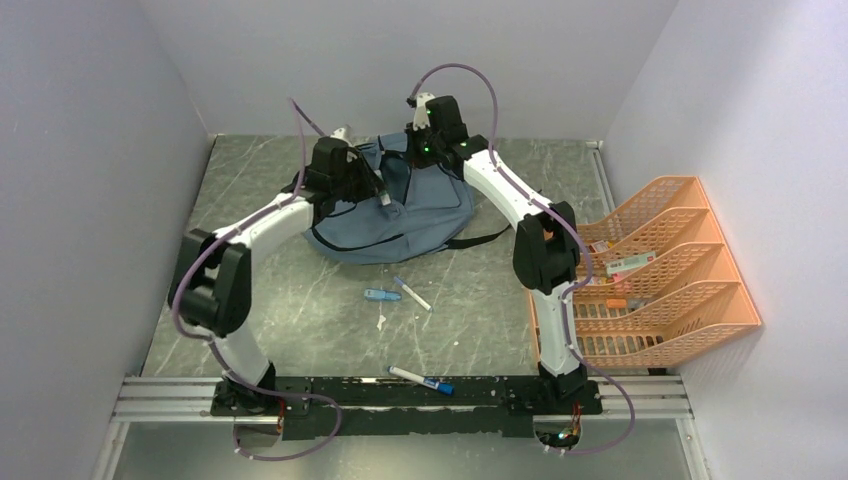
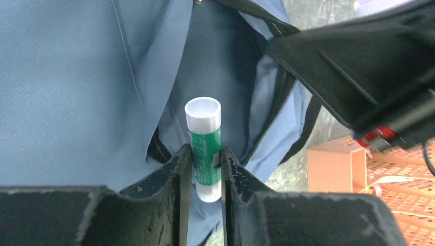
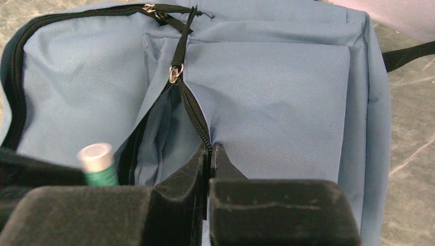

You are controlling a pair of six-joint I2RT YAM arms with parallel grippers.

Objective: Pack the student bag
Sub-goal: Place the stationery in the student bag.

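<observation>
A grey, marbled table (image 1: 300, 330) is seen, and at its far middle the student bag (image 1: 400, 225) is laid flat with its front pocket turned upward. The bag is made of soft, finely woven grey-blue fabric edged with black toothed zippers, and a black strap is trailed out to the right. Its long axis cannot be told for certain under the arms. An orange plastic mesh tray rack (image 1: 690, 290), stepped in tiers, is set at the right edge, well apart from the bag. The front pocket is unzipped, and its zipper edge is pinched between the closed fingers of the right gripper (image 3: 211, 154). A glue stick (image 2: 203, 128), a smooth cylinder with a white cap and a green label, is clamped by the narrowly set fingers of the left gripper (image 2: 206, 154), its capped end pointed at the pocket's opening. A blue-capped marker (image 1: 420, 379) is left lying near the arm bases.
</observation>
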